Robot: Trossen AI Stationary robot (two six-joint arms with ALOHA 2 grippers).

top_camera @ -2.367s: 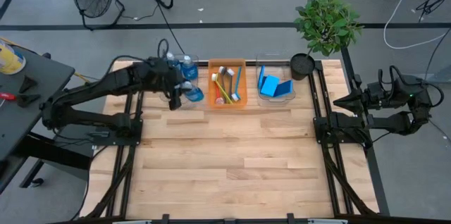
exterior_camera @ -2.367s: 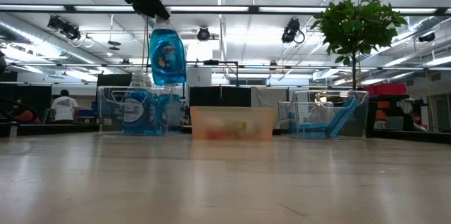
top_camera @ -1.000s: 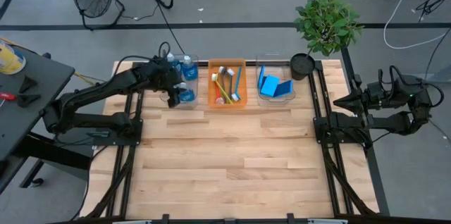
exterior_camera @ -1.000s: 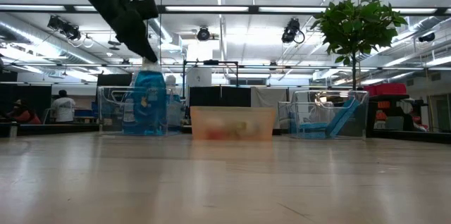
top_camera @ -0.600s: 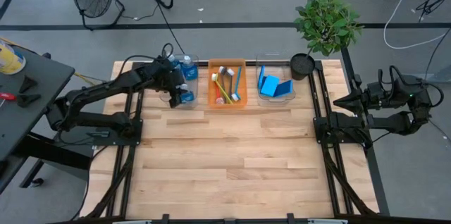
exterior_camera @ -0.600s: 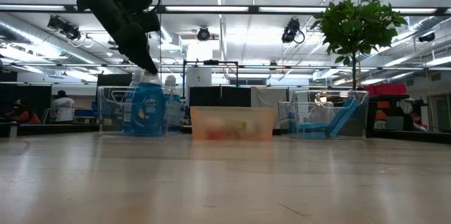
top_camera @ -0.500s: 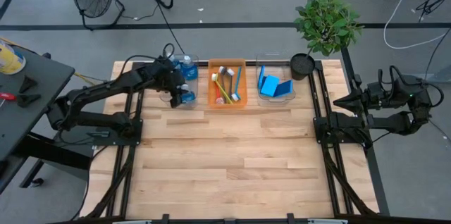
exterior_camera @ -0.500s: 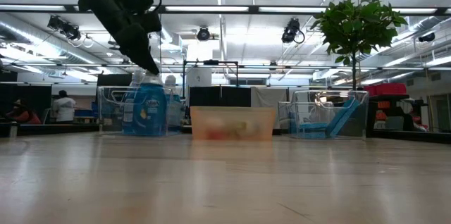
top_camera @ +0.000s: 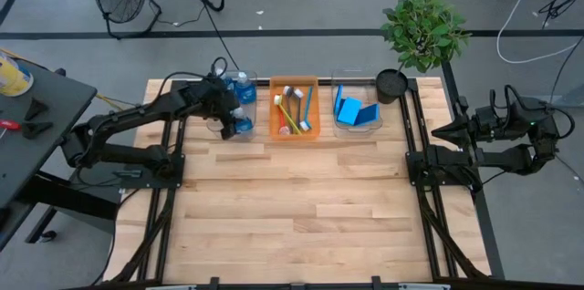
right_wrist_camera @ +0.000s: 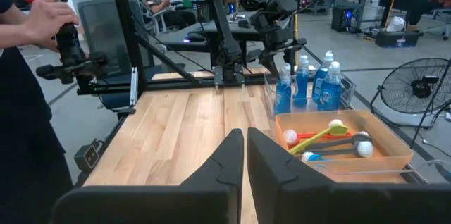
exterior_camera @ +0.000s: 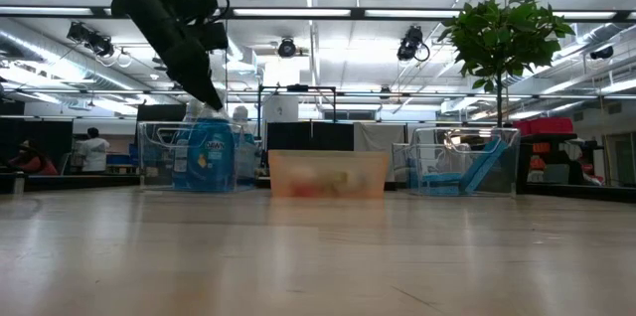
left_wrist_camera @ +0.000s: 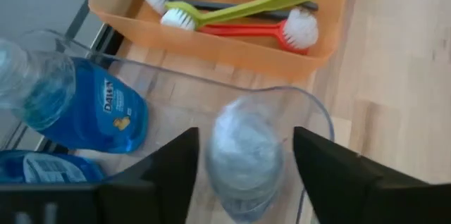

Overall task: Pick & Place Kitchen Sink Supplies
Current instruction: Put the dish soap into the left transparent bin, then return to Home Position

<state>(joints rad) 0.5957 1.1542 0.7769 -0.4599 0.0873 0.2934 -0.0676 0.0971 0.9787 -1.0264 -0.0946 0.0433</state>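
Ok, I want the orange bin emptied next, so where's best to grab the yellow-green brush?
Take the yellow-green long-handled plastic brush around the middle of its thin handle, from straight above, closing across it. It lies flat and seemingly topmost in the orange rectangular plastic bin, whose walls block a sideways approach. The red plastic brush lies close beside it.

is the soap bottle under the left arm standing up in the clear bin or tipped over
Upright. The small clear bottle with blue contents stands cap-up inside the clear rectangular bin, below the left end effector.
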